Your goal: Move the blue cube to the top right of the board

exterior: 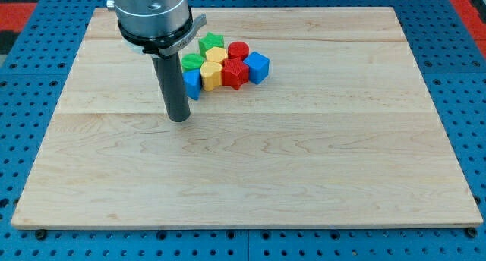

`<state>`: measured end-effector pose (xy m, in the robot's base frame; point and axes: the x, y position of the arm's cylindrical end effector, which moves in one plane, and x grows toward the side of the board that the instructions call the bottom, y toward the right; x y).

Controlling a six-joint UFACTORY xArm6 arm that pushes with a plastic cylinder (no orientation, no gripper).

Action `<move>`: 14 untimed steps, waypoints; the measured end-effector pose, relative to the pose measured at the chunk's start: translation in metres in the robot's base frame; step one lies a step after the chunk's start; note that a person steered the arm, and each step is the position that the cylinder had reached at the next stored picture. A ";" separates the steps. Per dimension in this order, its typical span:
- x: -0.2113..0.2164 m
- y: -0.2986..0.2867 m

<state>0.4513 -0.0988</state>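
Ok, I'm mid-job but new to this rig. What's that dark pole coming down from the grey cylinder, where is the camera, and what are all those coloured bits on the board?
There is one picture, from one camera; its mounting isn't on record. The grey cylinder at the view's top is the end of my arm. I have no gripper: the dark rod below it ends in my tip, which slides on the wooden board and pushes blocks. Nothing is held.

The blocks sit in one tight cluster near the view's top, just right of the rod: a green star, a red cylinder, a green block, two yellow blocks, a red block, a blue block nearest the rod, and the blue cube on the cluster's right edge. My tip rests on bare board, down-left of the cluster.
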 end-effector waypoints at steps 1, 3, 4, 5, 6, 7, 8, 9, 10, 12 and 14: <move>-0.011 0.001; -0.047 0.024; -0.047 0.024; -0.051 0.060; -0.061 0.091; -0.076 0.111; -0.095 0.123; -0.118 0.132; -0.140 0.138; -0.144 0.138; -0.142 0.137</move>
<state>0.3090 0.0383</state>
